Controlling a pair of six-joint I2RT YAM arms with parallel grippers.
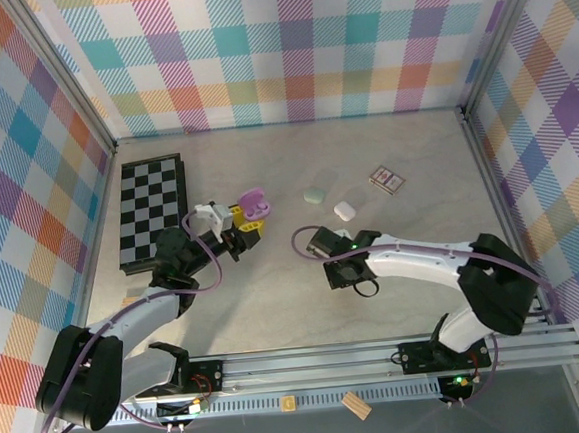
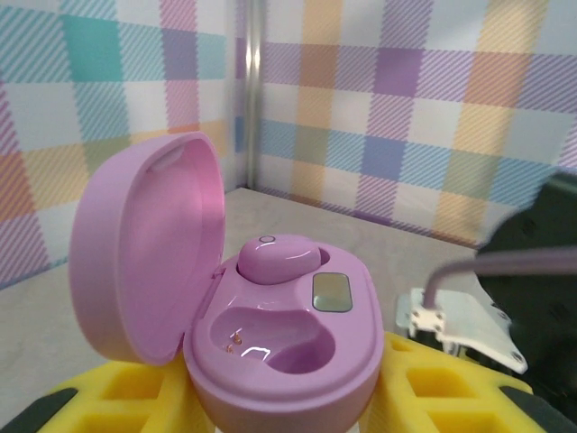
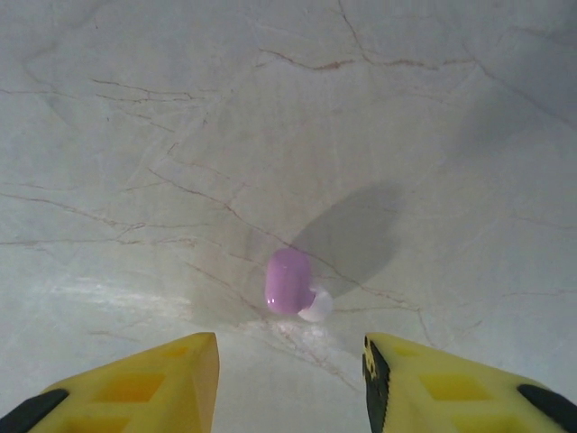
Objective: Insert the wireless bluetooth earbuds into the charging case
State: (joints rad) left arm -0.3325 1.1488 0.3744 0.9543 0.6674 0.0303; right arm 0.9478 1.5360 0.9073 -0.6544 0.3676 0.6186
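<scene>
Working over a pale veined tabletop [image 1: 277, 308] walled in pastel plaid. Hanging with the right gripper [image 3: 288, 347] directly above the lilac earbud [image 3: 290, 281], lying on its side low in the centre of the right wrist view, between the two yellow fingers [image 3: 180, 370]. Judging this to be the pickup: lowering straight down, keeping the bud centred, closing gently on its rounded body to avoid flicking it away. Standing half open, touching nothing. Clamping the charging case [image 2: 279, 343] in the left gripper [image 1: 246, 222], left of centre in the overhead view, with the lid tipped back, showing a seated earbud [image 2: 275, 257] in the far well and an empty near well. Lying farther out, toward upper right: a green case [image 1: 314, 194], a white case [image 1: 344, 210], a patterned card [image 1: 387, 179]; at left, a chessboard [image 1: 151, 209].
</scene>
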